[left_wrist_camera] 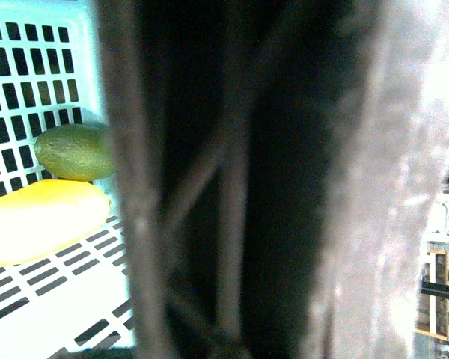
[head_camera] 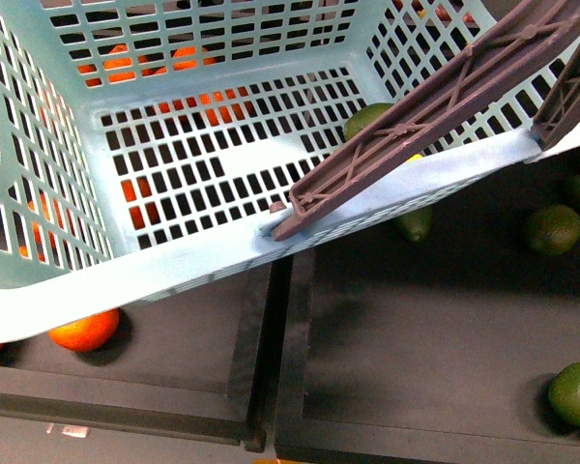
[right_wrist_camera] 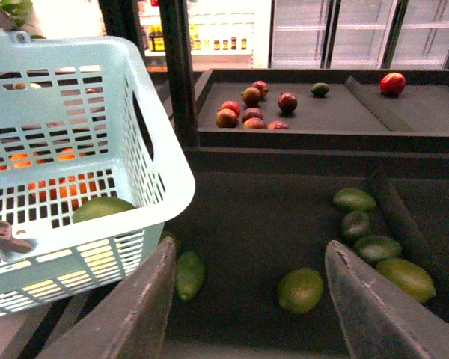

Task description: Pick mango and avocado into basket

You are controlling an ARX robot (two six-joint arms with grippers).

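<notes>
Inside the basket (head_camera: 39, 290), mango (left_wrist_camera: 41, 221) touches avocado (left_wrist_camera: 75, 152) (both seemingly delivered); right gripper (right_wrist_camera: 247, 299) gapes empty, left's state hidden; next, probably retreat.

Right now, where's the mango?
In the left wrist view the mango lies on the slotted floor of the basket, touching the avocado. The front view shows only a yellow sliver behind the brown gripper finger.
</notes>
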